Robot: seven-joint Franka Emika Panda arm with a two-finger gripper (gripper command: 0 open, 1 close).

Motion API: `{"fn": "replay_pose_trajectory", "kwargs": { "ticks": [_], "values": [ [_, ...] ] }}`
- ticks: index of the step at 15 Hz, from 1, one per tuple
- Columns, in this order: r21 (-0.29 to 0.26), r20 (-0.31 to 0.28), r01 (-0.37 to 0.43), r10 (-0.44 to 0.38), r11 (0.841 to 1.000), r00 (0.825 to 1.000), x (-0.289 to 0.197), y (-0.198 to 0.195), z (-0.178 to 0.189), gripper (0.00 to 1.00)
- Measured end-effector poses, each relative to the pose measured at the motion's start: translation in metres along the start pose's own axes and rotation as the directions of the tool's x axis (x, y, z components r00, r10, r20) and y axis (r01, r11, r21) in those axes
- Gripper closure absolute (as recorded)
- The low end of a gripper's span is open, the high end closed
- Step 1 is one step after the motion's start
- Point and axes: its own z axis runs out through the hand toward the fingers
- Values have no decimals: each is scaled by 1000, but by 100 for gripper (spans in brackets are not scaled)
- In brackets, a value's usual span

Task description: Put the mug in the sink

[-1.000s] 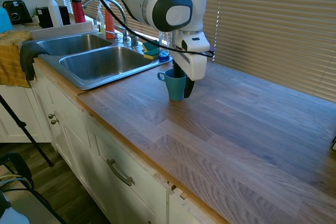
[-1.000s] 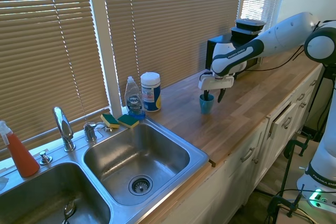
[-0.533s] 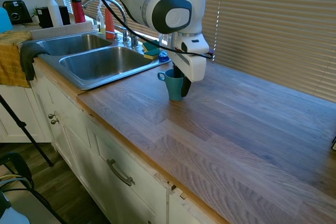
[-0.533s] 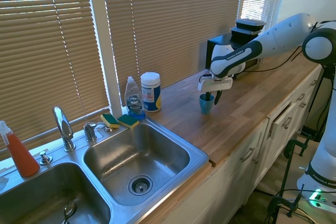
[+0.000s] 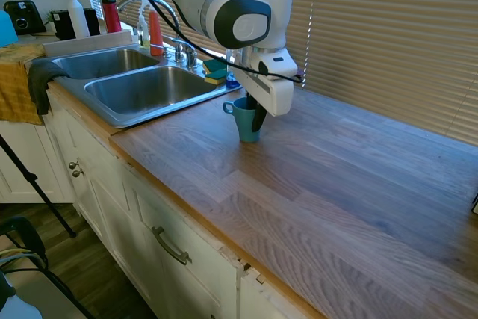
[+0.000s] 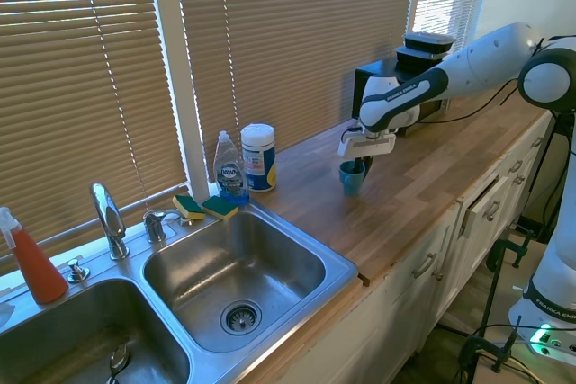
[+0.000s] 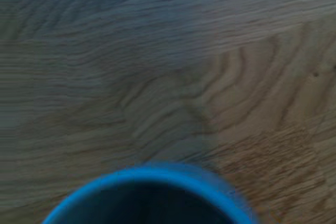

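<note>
The mug (image 5: 246, 122), teal and upright, stands on the wooden tabletop (image 5: 351, 184) just past the right-hand end of the sink (image 5: 142, 89), handle turned toward the basins. And the tool (image 5: 258, 119) is right down on it: one dark finger reaches into the cup's mouth, the other runs down the outside wall, and the jaws are drawn in narrow, pinching the rim and wall between them. From the second exterior view the mug (image 6: 352, 176) sits tucked under the white wrist, the tool (image 6: 356, 166) closed tight on its lip, with the base of the cup so close to the wood that a gap cannot be made out.

In the wrist view, the blue rim (image 7: 152, 192) arcs up from the bottom edge, blurred, over wood grain.

Back along the window, a white wipes canister (image 6: 258, 157) and a dish soap bottle (image 6: 229, 168) with blue liquid stand near the basin's corner, two green-and-yellow sponges (image 6: 203, 207) lie on the rim beside them, and the arched chrome faucet (image 6: 109, 219) rises behind the divider. An orange spray bottle (image 6: 31, 263) stands at the far end.
</note>
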Motion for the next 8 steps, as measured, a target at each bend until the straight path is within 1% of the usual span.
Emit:
{"fn": "replay_pose_trajectory", "kwargs": {
  "ticks": [2, 5, 6, 8],
  "values": [
    [24, 9, 63, -63, 998, 998, -5, -3, -6, 100],
    [57, 10, 165, -166, 985, 986, -30, -15, -34, 100],
    [70, 3, 199, -200, 977, 980, -46, -22, -47, 100],
    [90, -31, 282, -281, 955, 959, -92, -42, -71, 100]
  ]
}}
